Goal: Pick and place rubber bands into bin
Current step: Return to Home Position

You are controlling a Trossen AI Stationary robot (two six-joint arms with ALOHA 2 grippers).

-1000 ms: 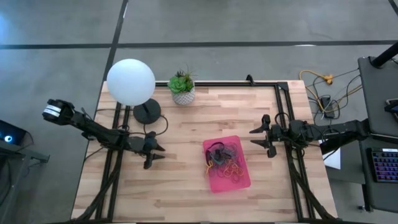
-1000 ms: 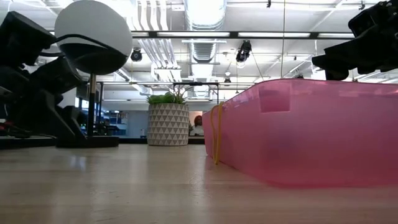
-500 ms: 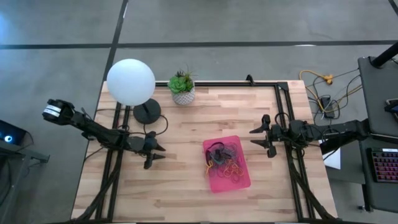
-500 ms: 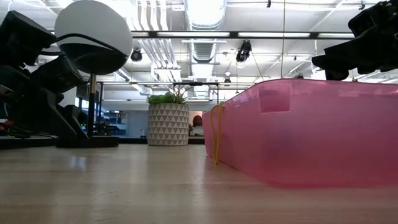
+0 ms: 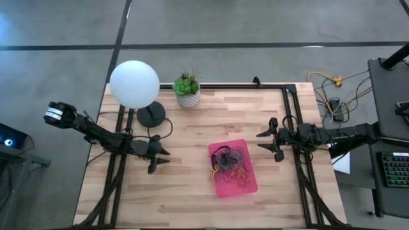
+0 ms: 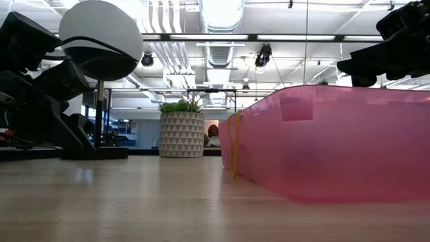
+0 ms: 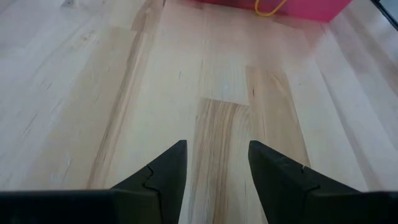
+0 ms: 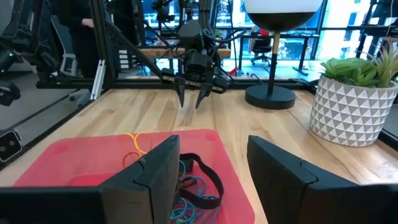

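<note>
Bin (image 5: 238,190) between left pincer (image 5: 161,161) and right pincer (image 5: 259,140); both agape, well apart

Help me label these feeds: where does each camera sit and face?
High view: above the table, facing straight down; left hand, right hand, the bin.
Low view: at table-top height, facing level across at the bin and plant pot; arm parts at both edges.
Left wrist view: on left arm, facing down at the table; own fingers.
Right wrist view: on right arm, facing across the bin to the left hand; own fingers.
All four show the bin.
</note>
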